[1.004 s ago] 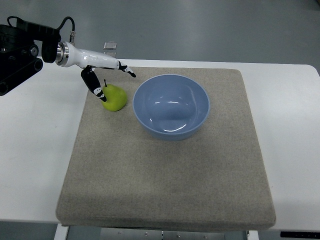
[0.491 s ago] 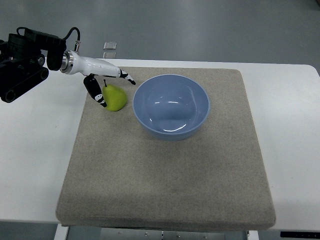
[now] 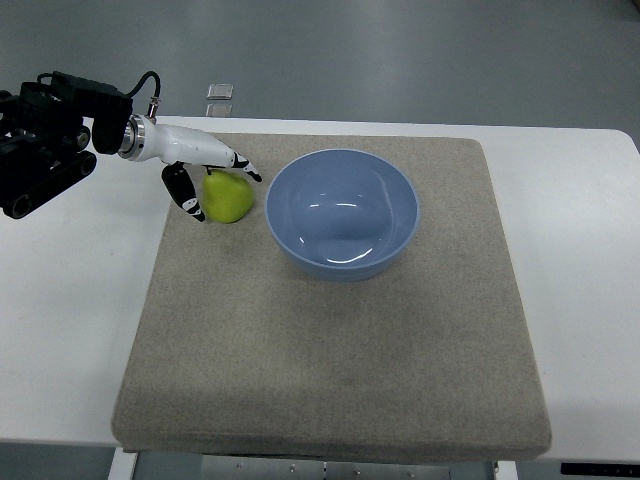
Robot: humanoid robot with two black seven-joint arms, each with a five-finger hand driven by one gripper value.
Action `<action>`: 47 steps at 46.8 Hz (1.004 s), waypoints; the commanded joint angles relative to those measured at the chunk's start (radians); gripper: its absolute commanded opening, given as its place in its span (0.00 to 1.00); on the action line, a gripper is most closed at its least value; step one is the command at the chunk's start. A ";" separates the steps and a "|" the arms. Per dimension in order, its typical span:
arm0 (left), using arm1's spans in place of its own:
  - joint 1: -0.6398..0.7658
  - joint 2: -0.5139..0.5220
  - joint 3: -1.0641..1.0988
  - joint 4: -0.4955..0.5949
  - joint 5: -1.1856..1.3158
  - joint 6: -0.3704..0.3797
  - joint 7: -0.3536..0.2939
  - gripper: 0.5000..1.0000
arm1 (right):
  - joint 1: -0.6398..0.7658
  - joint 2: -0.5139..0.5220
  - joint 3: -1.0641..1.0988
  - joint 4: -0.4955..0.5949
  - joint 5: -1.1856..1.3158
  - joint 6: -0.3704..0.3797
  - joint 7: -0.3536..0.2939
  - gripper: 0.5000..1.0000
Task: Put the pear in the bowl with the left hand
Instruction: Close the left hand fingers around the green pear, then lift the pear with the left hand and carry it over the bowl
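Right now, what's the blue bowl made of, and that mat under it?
The bowl looks like glazed ceramic or glossy plastic: smooth, with bright light glints inside. The mat looks like woven or felted fabric: matte, speckled grey-beige, slightly fuzzy.

The bowl (image 3: 342, 213) looks glossy and smooth (highlights glint inside). The mat (image 3: 330, 340) is coarse, matt cloth. The table (image 3: 70, 320) is smooth.

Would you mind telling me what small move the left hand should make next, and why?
Probably close the fingers around the pear. The left hand sits open at the pear, one finger along its far side, another at its left, and the fruit rests on the mat, left of the empty bowl. A firm grasp should come before any lift.
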 commanded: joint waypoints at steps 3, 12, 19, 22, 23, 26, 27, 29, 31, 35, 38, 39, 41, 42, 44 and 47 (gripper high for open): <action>0.011 -0.003 -0.001 0.000 -0.001 0.006 0.000 0.88 | 0.000 0.000 0.000 0.000 0.000 0.000 -0.001 0.85; 0.014 -0.006 -0.001 0.002 -0.002 0.009 0.000 0.69 | 0.000 0.000 0.000 0.000 0.000 0.000 -0.001 0.85; 0.019 -0.008 -0.001 0.012 -0.002 0.011 0.000 0.40 | 0.000 0.000 0.000 0.000 0.000 0.000 -0.001 0.85; 0.020 -0.008 -0.001 0.020 -0.002 0.012 0.000 0.23 | 0.000 0.000 0.000 0.000 0.000 0.000 -0.001 0.85; 0.020 -0.008 -0.002 0.022 -0.002 0.012 0.000 0.18 | 0.000 0.000 0.000 0.000 0.000 0.000 -0.001 0.85; 0.020 -0.011 -0.002 0.025 -0.005 0.014 0.002 0.00 | 0.000 0.000 0.000 0.000 0.000 0.000 -0.001 0.85; 0.020 -0.014 -0.002 0.025 -0.007 0.015 0.002 0.00 | 0.000 0.000 0.000 0.000 0.000 0.000 -0.001 0.85; 0.020 -0.020 -0.004 0.026 -0.010 0.017 0.002 0.00 | 0.000 0.000 0.000 0.000 0.000 0.000 -0.001 0.85; 0.020 -0.021 -0.007 0.031 -0.013 0.017 0.002 0.00 | 0.000 0.000 0.000 0.000 0.000 0.000 0.001 0.85; 0.020 -0.023 -0.018 0.040 -0.019 0.017 0.003 0.00 | 0.000 0.000 0.000 0.000 0.000 0.000 0.001 0.85; 0.020 -0.023 -0.018 0.042 -0.021 0.017 0.003 0.00 | 0.000 0.000 0.000 0.000 0.000 0.000 -0.001 0.85; 0.020 -0.023 -0.019 0.042 -0.021 0.017 0.003 0.00 | 0.000 0.000 0.000 0.001 0.000 0.000 -0.001 0.85; 0.019 -0.023 -0.019 0.042 -0.021 0.017 0.003 0.00 | 0.000 0.000 0.000 0.000 0.000 0.000 0.001 0.85; 0.019 -0.023 -0.019 0.042 -0.021 0.017 0.003 0.00 | 0.000 0.000 0.000 0.000 0.000 0.000 -0.001 0.85; 0.019 -0.023 -0.021 0.042 -0.022 0.017 0.002 0.00 | 0.000 0.000 0.000 0.000 0.000 0.000 0.001 0.85; 0.019 -0.023 -0.022 0.042 -0.024 0.017 0.002 0.00 | 0.000 0.000 0.000 0.000 0.000 0.000 -0.001 0.85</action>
